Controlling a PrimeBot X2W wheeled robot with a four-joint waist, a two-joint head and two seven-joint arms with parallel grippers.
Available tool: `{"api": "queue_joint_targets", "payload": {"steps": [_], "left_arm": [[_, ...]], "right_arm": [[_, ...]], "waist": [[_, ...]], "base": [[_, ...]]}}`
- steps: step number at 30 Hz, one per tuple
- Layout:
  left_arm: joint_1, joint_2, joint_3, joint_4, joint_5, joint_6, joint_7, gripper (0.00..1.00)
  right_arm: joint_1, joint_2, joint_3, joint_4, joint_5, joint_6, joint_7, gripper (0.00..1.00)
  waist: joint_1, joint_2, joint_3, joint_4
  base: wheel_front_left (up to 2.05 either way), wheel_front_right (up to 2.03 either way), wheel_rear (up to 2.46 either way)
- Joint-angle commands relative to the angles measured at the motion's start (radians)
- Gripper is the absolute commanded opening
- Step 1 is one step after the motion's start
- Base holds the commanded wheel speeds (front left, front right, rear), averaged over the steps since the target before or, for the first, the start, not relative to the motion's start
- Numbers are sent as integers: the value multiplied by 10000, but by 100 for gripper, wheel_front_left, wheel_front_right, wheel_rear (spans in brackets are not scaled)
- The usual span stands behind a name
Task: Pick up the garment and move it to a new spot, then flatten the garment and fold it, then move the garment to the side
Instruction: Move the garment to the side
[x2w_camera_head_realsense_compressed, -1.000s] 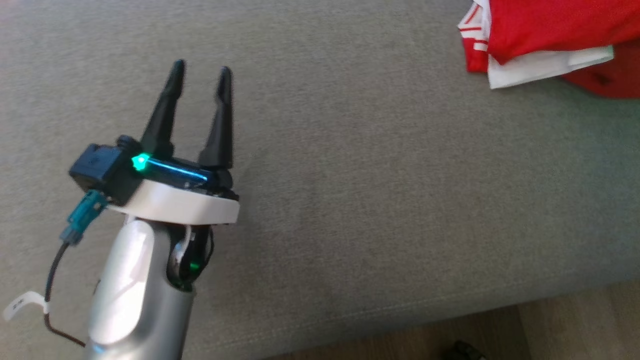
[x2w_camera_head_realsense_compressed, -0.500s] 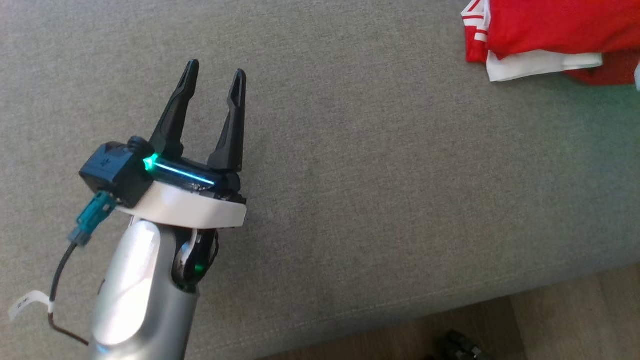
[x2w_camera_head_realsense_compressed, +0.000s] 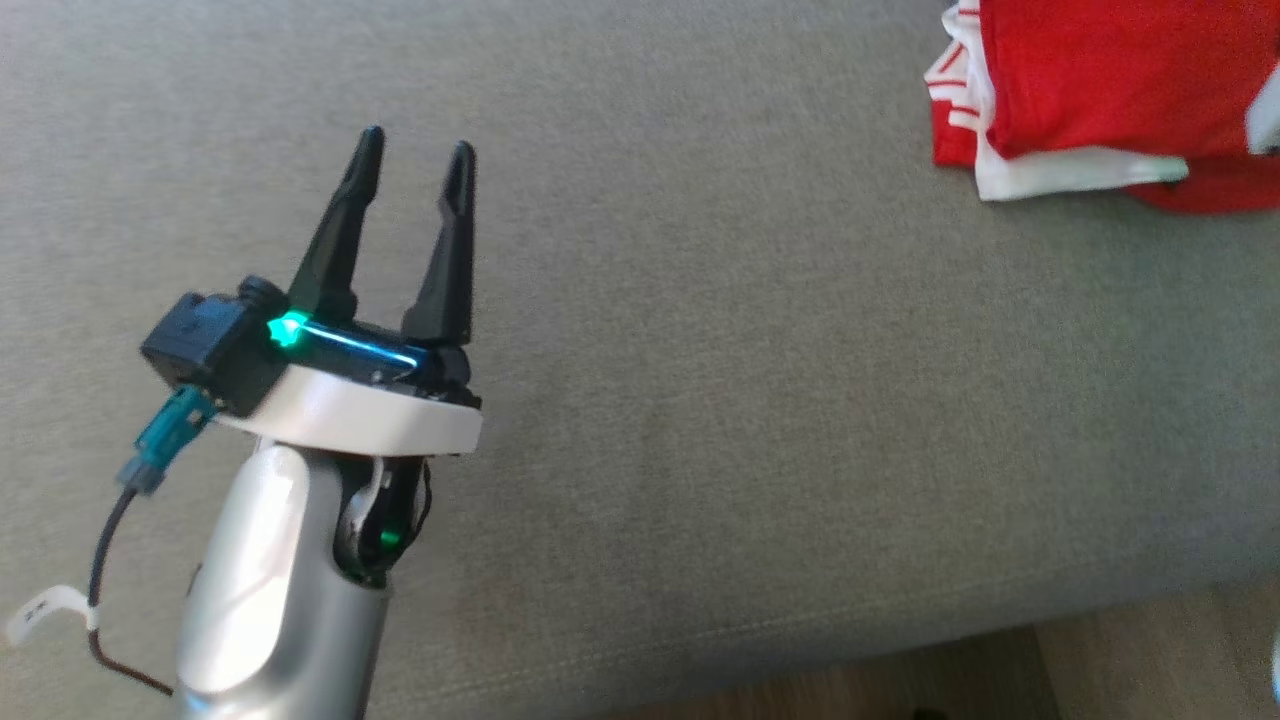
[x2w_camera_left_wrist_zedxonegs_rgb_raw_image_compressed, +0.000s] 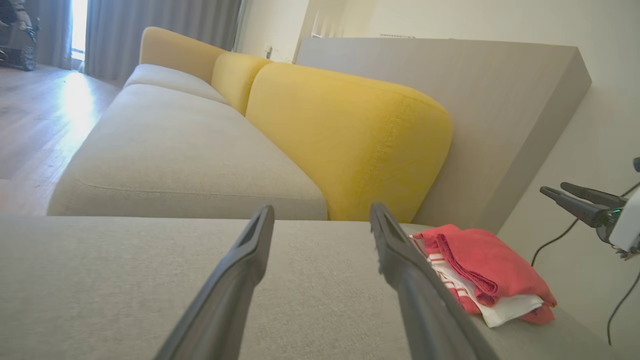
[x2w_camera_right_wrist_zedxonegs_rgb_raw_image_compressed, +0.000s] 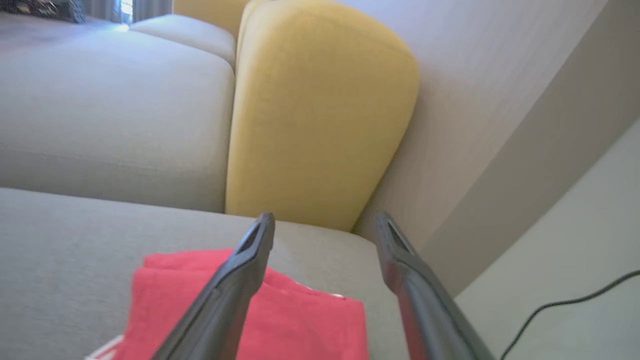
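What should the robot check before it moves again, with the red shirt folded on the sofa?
1. Folding done: ok, the red shirt lies in a neat stack.
2. Shirt at the side: ok, it sits near the right end of the grey seat.
3. Nothing in the right gripper: ok, jaws apart, gap empty.
4. Nothing in the left gripper: ok, open above bare seat.
5. Right gripper off the shirt: ok, the left wrist view shows it apart from the shirt.
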Motion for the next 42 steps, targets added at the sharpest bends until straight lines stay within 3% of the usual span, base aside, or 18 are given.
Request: {"api": "queue_joint_targets", "payload": {"steps": [1,14,20,32,36,42], "left_arm": [[71,83,392,-385,-87,53,-51,100],[1170,83,667,-897,-341,496,-51,100],[1722,83,679,-947,-285,574,-51,100],[2387,83,855,-683,-86,1074,-51,100],[2536,83,950,-436,-73,1503,-51,100],[2605,83,869,-499,-5,1391,-51,100]], "right_arm": [[269,142,235,-655,173,65,-221,100],[3324,1498,777,-3363,1770,65,-1601,100],[4777,1987,949,-4213,1944,65,-2115,100],[6635,2568,777,-4988,1513,65,-2830,100],[6959,2651,762,-5088,979,65,-2998,100],[7168,2713,697,-5085,1055,65,-3110,100]], "waist": [[0,0,-415,330],[0,0,-1864,1601],[0,0,-2217,1888],[0,0,-2499,1970],[0,0,-2574,1915],[0,0,-2643,1847]], "base": [[0,0,0],[0,0,0],[0,0,0],[0,0,0],[0,0,0],[0,0,0]]}}
